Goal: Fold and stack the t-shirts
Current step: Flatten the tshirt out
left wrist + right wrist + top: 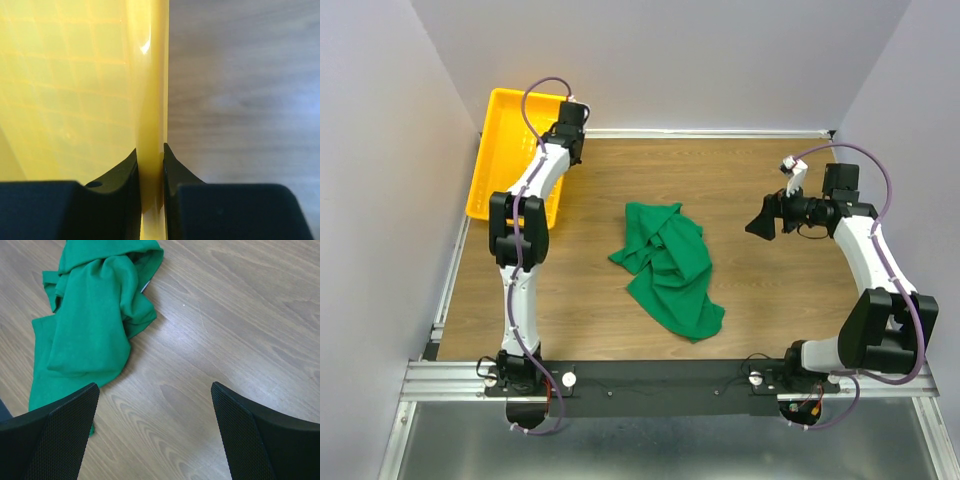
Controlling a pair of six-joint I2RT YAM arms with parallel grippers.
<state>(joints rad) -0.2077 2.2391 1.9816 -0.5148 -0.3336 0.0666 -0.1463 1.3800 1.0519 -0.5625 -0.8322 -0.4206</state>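
Note:
A dark-green t-shirt (670, 265) lies crumpled in the middle of the wooden table; in the right wrist view it (92, 325) fills the upper left, with a sliver of white label at its neck. My left gripper (568, 128) is at the back left, shut on the right rim of the yellow tray (510, 140); in the left wrist view the two jaws (150, 165) pinch that yellow rim (150, 100). My right gripper (761, 218) is open and empty, held above the table to the right of the shirt, its fingers (65, 425) wide apart.
The yellow tray is held tilted up off the table at the back left corner. Grey walls close in the table on the left, back and right. Bare wood (760, 300) lies between the shirt and the right arm.

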